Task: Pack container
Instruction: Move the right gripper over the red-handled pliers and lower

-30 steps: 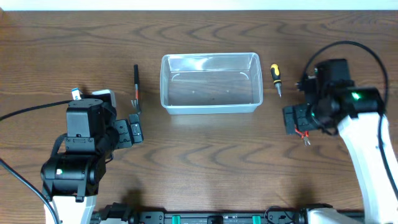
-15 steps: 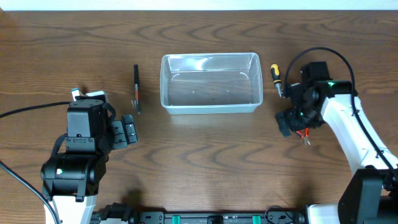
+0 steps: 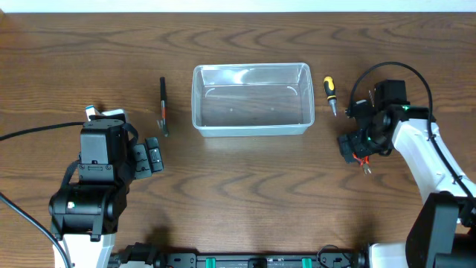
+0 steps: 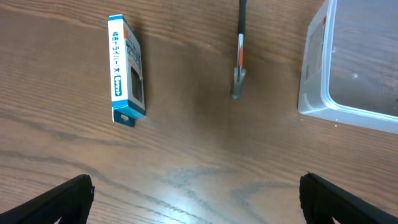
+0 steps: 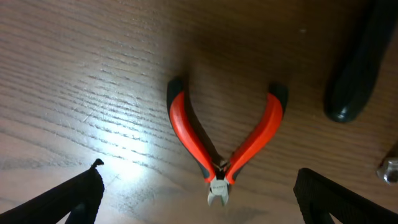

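The clear plastic container point(image 3: 251, 99) stands empty at the table's centre; its corner shows in the left wrist view point(image 4: 314, 68). Red-handled pliers point(image 3: 365, 165) lie right of it, partly under my right gripper point(image 3: 355, 149). In the right wrist view the pliers point(image 5: 225, 140) lie flat between and just ahead of the open, empty fingers point(image 5: 208, 202). My left gripper point(image 3: 149, 158) is open and empty over bare wood point(image 4: 199, 199), left of the container.
A yellow-and-black screwdriver point(image 3: 329, 94) lies right of the container. A thin black-and-red tool point(image 3: 163, 106) point(image 4: 239, 53) lies left of it. A small blue-and-white box point(image 3: 91, 112) point(image 4: 126, 68) sits farther left. A dark rounded object point(image 5: 360, 68) lies near the pliers.
My right arm swung left toward the container, then shifted back right a little, staying over the pliers. My left gripper drew slightly left, then held still.
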You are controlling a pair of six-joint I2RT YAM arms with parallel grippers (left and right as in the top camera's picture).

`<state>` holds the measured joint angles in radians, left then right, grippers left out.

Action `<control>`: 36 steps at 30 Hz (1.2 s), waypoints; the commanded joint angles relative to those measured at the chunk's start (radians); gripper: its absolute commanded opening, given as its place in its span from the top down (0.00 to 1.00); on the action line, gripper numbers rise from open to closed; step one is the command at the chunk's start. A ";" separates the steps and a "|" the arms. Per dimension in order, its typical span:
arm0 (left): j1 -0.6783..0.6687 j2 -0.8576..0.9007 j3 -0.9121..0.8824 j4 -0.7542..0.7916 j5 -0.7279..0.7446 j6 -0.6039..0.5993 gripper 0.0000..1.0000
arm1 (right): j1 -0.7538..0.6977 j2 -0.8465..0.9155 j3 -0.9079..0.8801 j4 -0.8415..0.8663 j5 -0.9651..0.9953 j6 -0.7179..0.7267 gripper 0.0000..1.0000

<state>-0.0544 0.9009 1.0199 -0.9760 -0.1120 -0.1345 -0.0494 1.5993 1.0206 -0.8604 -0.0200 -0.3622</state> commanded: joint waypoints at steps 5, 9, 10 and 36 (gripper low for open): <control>-0.003 0.000 0.021 -0.018 -0.013 -0.002 0.02 | 0.003 0.129 -0.003 0.021 -0.015 -0.020 0.01; -0.003 0.000 0.021 -0.018 -0.013 -0.002 0.02 | 0.024 0.196 -0.003 0.043 -0.014 -0.019 0.01; -0.003 0.000 0.021 -0.018 -0.013 -0.002 0.02 | 0.032 0.208 -0.003 0.048 -0.014 -0.019 0.01; -0.003 0.000 0.021 -0.018 -0.013 -0.002 0.02 | 0.096 0.253 -0.003 0.007 -0.013 0.004 0.07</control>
<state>-0.0544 0.9009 1.0199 -0.9909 -0.1123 -0.1345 0.0406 1.8206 1.0397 -0.8379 0.0151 -0.3702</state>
